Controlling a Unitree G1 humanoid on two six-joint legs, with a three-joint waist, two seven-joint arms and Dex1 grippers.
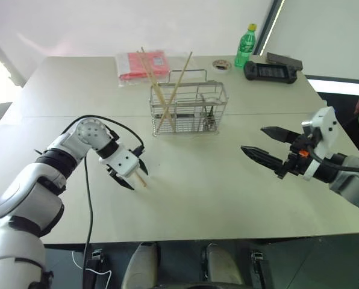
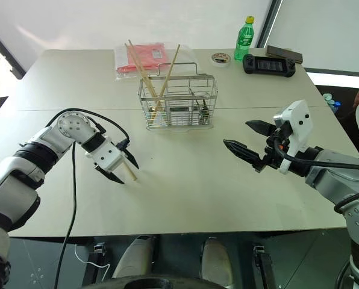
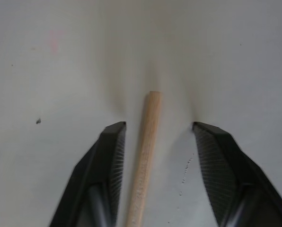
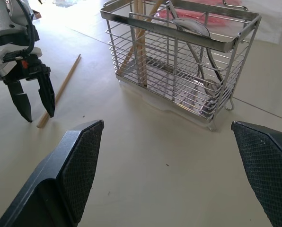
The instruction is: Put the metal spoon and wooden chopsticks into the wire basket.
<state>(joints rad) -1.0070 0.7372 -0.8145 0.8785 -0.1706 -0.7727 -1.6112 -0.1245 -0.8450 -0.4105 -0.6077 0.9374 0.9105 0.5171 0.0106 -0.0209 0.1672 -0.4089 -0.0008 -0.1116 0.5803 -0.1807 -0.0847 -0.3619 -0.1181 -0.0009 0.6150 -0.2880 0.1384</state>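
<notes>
Pale tabletop point(image 1: 227, 198) fills the middle of the left eye view, with the basket point(image 1: 188, 108) standing upper centre on it. Three chopsticks point(image 1: 167, 90) are already leaned inside the basket's left end, their tips rising above the rim, and the spoon point(image 4: 193, 33) is seen in the right wrist view standing in the basket's other end, bowl up. One chopstick point(image 4: 60, 90) is left lying flat on the table at centre left of the left eye view, well apart from the basket. The left gripper point(image 1: 130, 176) is lowered over the near end of this stick; in the left wrist view its fingers point(image 3: 108, 165) are set on either side of the stick point(image 3: 145, 151), one close beside it and the other apart, so the stick is straddled but not yet clamped. The right gripper point(image 1: 267, 146) is held above the table at right of the frame, jaws spread wide and nothing between them. A red packet point(image 1: 144, 65), a green bottle point(image 1: 246, 45), a tape roll point(image 1: 221, 64) and a black controller point(image 1: 270, 71) are placed along the far edge and play no part. Most of the task is judged done: the last stick remains to be gripped, lifted and dropped into the basket.
</notes>
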